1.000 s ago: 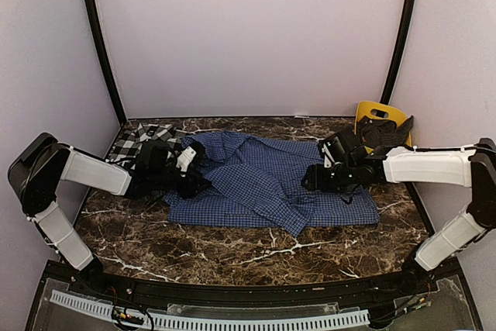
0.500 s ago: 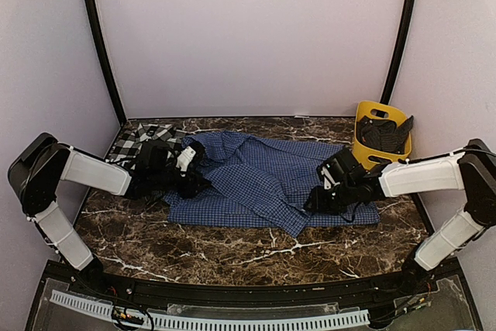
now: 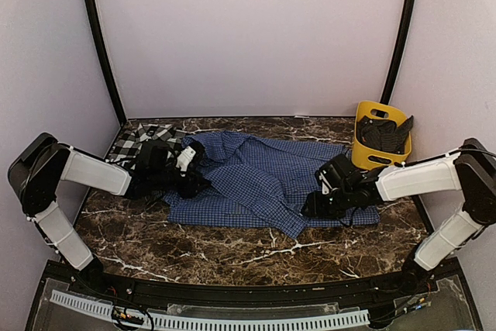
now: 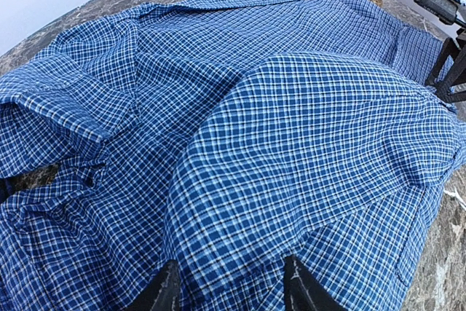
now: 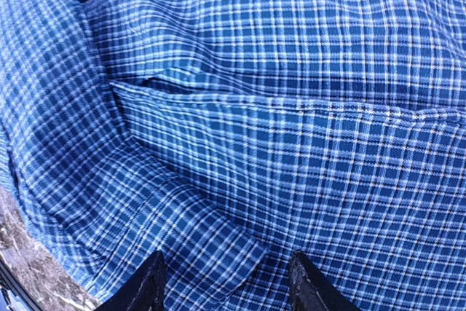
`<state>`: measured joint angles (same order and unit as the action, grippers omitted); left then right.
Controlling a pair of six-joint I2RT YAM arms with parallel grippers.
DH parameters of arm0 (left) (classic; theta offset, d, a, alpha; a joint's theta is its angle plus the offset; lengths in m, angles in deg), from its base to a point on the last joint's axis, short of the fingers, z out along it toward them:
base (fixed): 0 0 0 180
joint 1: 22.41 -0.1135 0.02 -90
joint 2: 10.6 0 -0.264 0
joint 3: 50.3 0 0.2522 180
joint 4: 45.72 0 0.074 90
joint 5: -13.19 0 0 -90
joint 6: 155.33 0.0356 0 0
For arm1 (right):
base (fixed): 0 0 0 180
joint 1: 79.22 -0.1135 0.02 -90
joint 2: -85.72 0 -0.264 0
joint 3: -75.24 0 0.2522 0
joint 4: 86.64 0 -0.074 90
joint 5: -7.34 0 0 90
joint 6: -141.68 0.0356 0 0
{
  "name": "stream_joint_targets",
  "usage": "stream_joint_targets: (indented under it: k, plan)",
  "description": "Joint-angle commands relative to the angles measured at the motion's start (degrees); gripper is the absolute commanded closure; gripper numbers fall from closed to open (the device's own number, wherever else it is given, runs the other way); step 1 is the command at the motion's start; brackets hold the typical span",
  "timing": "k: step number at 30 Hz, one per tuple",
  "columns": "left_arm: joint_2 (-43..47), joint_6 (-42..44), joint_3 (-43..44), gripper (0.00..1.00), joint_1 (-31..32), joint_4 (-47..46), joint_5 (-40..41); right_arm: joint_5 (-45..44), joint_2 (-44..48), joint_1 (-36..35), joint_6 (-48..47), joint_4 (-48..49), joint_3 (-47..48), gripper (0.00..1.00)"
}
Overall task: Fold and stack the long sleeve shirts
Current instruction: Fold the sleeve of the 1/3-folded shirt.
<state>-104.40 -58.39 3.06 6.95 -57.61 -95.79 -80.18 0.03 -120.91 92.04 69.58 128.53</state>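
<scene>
The blue long sleeve shirt [image 3: 256, 176] with the fine dark check lies spread over the middle of the table, one sleeve folded across its front. My left gripper [image 3: 203, 181] rests on its left edge. In the left wrist view the jaws [image 4: 231, 290] stand apart, with a smooth ridge of the blue cloth [image 4: 291, 143] running out between them. My right gripper [image 3: 310, 208] is low over the shirt's front right part. Its jaws [image 5: 227, 285] are open above a flat fold [image 5: 240, 165]. The black-and-white plaid shirt [image 3: 133, 139] lies crumpled at the far left, partly hidden by my left arm.
A yellow bin [image 3: 363, 151] with dark cloth inside stands at the back right, close behind my right arm. Bare marble table [image 3: 256, 249] runs along the front. Purple walls close in the back and both sides.
My right gripper has dropped toward the near edge, from the shirt's right middle to its front right part. Its jaws narrowed. The left arm has not moved.
</scene>
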Motion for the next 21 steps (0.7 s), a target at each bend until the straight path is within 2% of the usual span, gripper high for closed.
stream_joint_targets:
  k: [1,14,18,21]
  plan:
    - [1.3,-0.2,-0.4,0.53,-0.4,-1.0,0.3,-1.3,-2.5,-0.5,-0.2,2.1,0.9,0.46]
    - [0.9,0.3,-0.5,0.53,-0.4,-0.8,0.7,1.4,-1.3,-0.6,-0.2,5.2,-1.4,0.71]
    - [0.9,0.3,-0.4,0.53,-0.4,-0.7,0.9,0.4,0.0,-0.6,-0.8,4.1,-0.8,0.85]
    - [1.0,0.2,-0.5,0.53,-0.4,-0.6,1.2,-1.2,1.5,-0.6,-1.8,2.4,0.2,1.00]
